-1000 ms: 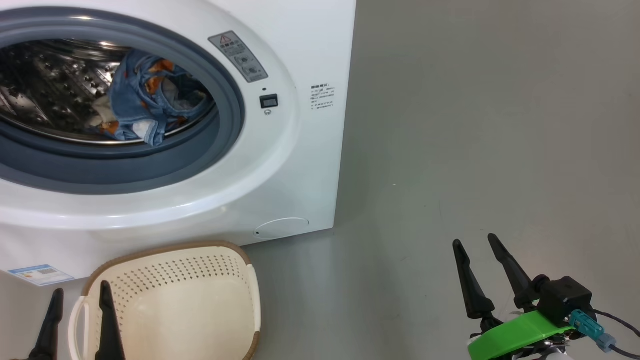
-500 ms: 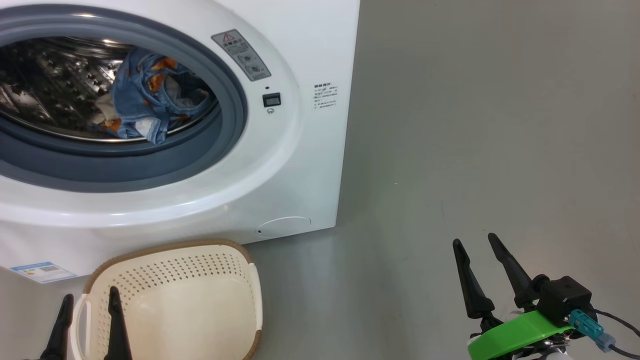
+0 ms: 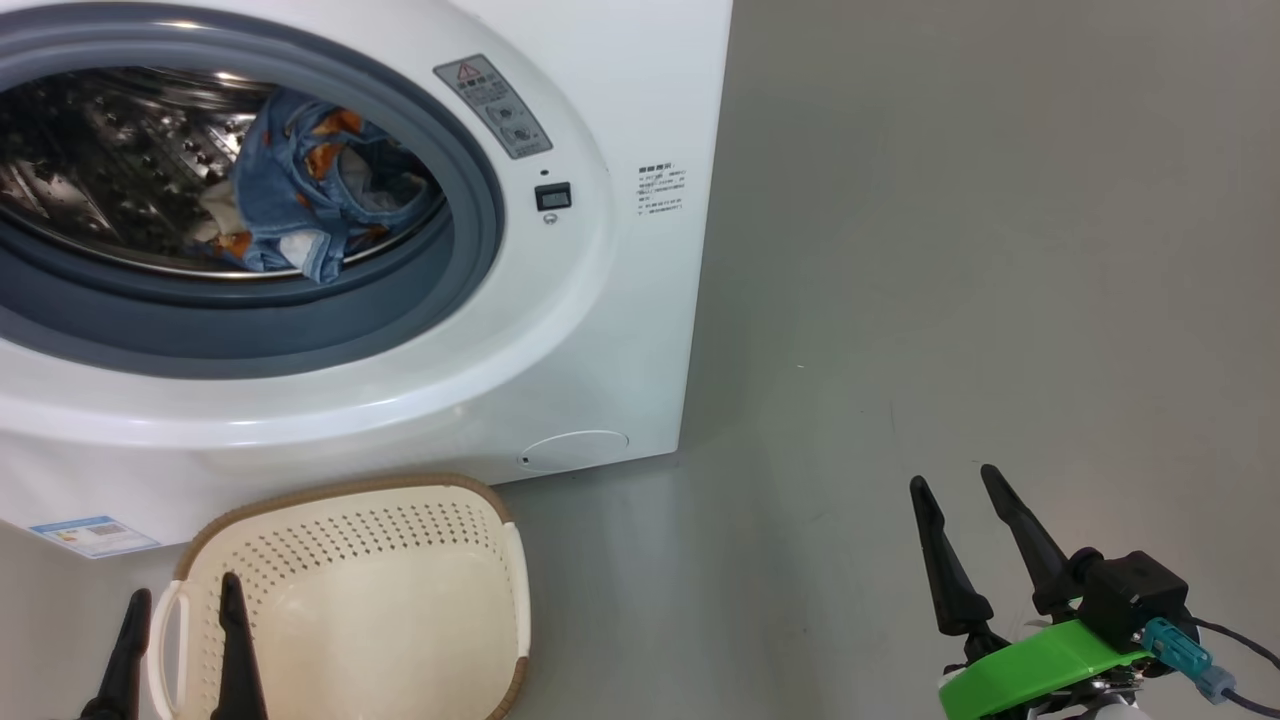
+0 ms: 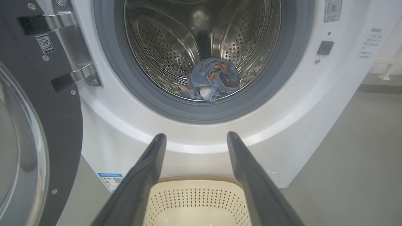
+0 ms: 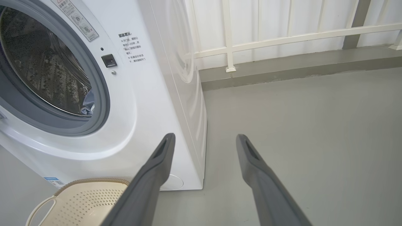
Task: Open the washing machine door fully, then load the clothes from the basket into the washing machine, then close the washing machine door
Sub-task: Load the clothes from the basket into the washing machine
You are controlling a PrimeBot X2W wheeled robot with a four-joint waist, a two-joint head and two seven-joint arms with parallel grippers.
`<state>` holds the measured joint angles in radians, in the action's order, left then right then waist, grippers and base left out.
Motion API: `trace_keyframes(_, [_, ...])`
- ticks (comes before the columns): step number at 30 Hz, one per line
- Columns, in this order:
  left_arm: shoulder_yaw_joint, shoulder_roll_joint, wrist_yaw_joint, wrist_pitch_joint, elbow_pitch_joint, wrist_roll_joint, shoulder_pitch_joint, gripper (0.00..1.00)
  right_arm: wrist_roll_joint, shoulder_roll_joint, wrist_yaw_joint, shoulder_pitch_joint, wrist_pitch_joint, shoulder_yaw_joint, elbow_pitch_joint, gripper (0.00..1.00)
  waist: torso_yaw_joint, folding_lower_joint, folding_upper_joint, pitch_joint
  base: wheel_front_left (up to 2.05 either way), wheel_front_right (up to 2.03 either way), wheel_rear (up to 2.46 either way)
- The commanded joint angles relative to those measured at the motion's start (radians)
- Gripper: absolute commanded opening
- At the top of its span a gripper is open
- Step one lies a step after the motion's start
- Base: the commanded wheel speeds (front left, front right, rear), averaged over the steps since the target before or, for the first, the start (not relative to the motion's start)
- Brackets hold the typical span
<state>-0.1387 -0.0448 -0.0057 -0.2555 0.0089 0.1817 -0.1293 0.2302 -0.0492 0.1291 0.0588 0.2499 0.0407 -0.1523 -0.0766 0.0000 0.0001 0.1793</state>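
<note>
The white washing machine (image 3: pixel 620 300) stands with its mouth uncovered. Its door (image 4: pixel 37 125), black-rimmed with a glass bowl, hangs swung out on the hinge at the left of the left wrist view. Blue clothes (image 3: pixel 300 200) with orange print lie bunched at the front of the steel drum, also seen as clothes (image 4: pixel 213 78). The cream basket (image 3: pixel 340 490) sits on the floor below the mouth, showing bare plastic inside. My left gripper (image 3: pixel 186 588) is open over the basket's left handle. My right gripper (image 3: pixel 953 477) is open above bare floor, right of the machine.
Grey floor (image 3: pixel 950 250) stretches to the right of the machine. A white railing (image 5: pixel 282 34) on a low kerb runs behind it. A blue label sticker (image 3: pixel 95 535) and a round filter cap (image 3: pixel 575 450) mark the machine's lower front.
The whole picture has slid slightly to the right, so the camera has moved. Both grippers stay open, and the clothes and basket lie as before.
</note>
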Motion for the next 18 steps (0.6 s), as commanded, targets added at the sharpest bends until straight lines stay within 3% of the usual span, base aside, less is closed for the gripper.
trace_keyframes(1, [-0.033,-0.006,0.004,-0.006,-0.021,-0.002,0.003,1.0,-0.005,-0.001,0.002,0.021,0.012,0.019,0.027,1.0,0.001,0.0,-0.0001,-0.001,0.0,0.0,0.0])
trace_keyframes(18, [-0.016,-0.005,0.006,-0.006,-0.009,-0.019,0.006,1.0,-0.01,-0.001,0.002,0.009,0.012,0.022,0.016,1.0,0.008,0.0,-0.0001,-0.049,0.0,0.0,0.0])
